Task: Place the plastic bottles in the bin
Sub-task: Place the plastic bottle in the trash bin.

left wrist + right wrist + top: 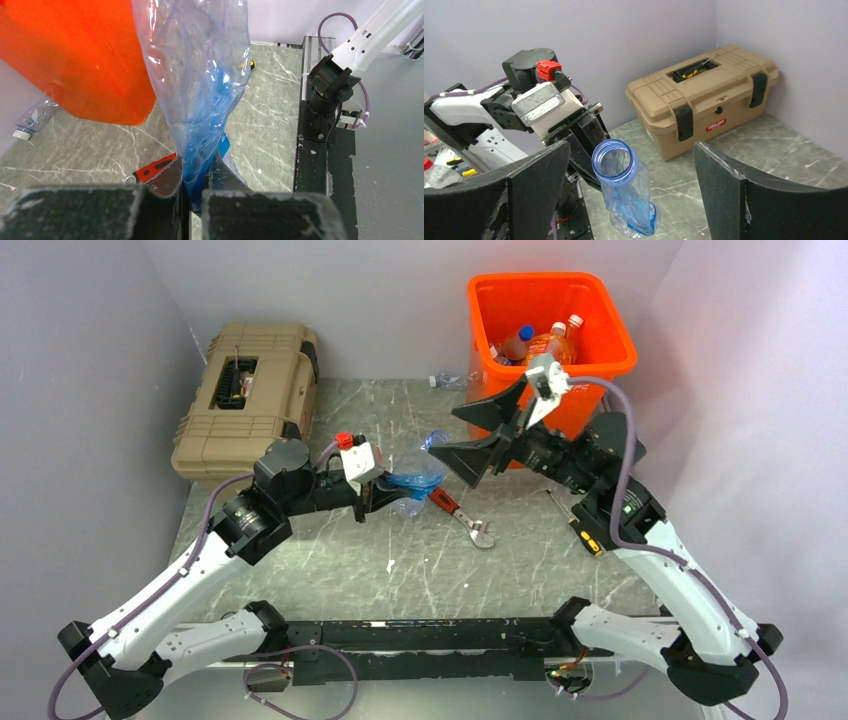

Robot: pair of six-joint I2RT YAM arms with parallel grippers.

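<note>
While the left gripper (375, 495) pinches the flattened, blue-labelled middle of a crushed bottle (415, 483) near the middle of the surface (330, 560), its jaws clamped tight on the thin plastic, the right gripper (480, 435) hangs just beside it. Its jaws are spread wide and hold nothing. The clear, blue-tinted bottle has no cap. Its open mouth points toward the right gripper, and the right wrist view looks straight at that mouth between its own two fingers. Whether the bottle's lower end touches the surface cannot be told.

At the far right corner stands the orange bin (485, 310), upright, just behind the right gripper. At least three bottles (548, 343) lie inside it, two orange-tinted, with blue and white caps showing. A stray bottle (448, 380) lies on its side on the surface by the bin's left wall, near the back wall. The left wrist view shows it at the foot of the bin with its white cap toward the camera.

A tan toolbox (245, 400) sits closed at the far left corner, well apart from the bin. A red-handled wrench (462, 515) lies on the surface just right of the held bottle, its silver head toward the near edge. A screwdriver (585, 530) with a yellow and black handle lies partly under the right arm.
</note>
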